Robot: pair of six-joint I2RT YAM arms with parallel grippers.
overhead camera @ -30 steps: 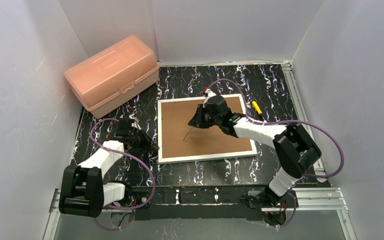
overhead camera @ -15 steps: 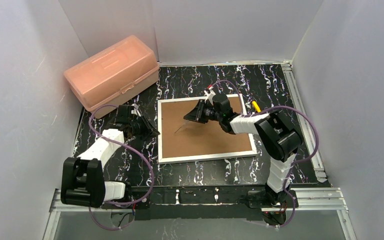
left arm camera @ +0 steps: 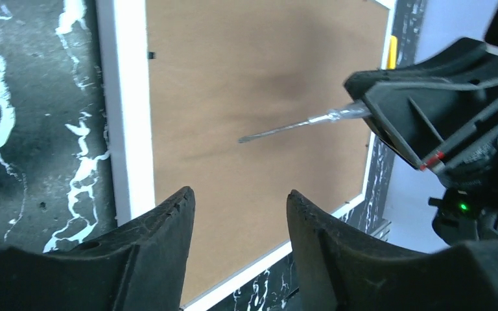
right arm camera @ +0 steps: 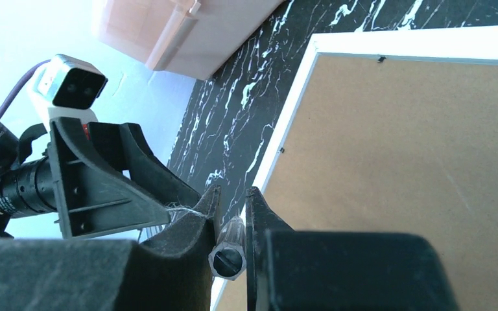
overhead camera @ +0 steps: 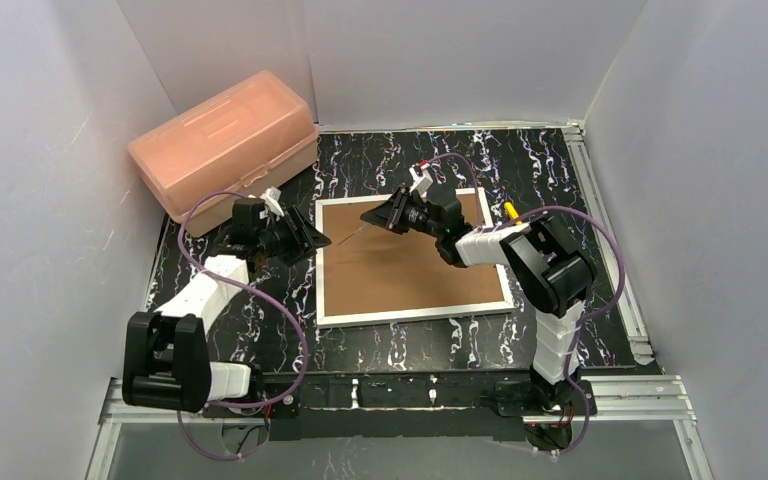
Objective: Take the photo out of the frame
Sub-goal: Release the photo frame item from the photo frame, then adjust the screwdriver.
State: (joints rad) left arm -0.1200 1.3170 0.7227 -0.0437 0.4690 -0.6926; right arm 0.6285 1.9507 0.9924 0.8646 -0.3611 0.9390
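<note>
The frame point(overhead camera: 410, 280) lies face down on the table, its brown back up inside a thin white border point(left arm camera: 122, 110). The photo is hidden under that backing. My right gripper point(overhead camera: 372, 222) hovers over the frame's far left part, shut on a clear-handled screwdriver point(right arm camera: 228, 259). The screwdriver's metal shaft point(left arm camera: 298, 125) points left toward my left gripper point(left arm camera: 240, 194). That left gripper point(overhead camera: 318, 240) stands open and empty just above the frame's left edge, a short gap from the tip.
A pink plastic box point(overhead camera: 222, 145) sits at the back left, close behind the left arm. A small yellow object point(overhead camera: 512, 214) lies by the frame's right edge. White walls close in the table on three sides.
My left gripper has opened and moved farther back along the frame's left edge. My right gripper has carried the screwdriver left and farther back, tip toward the left gripper.
</note>
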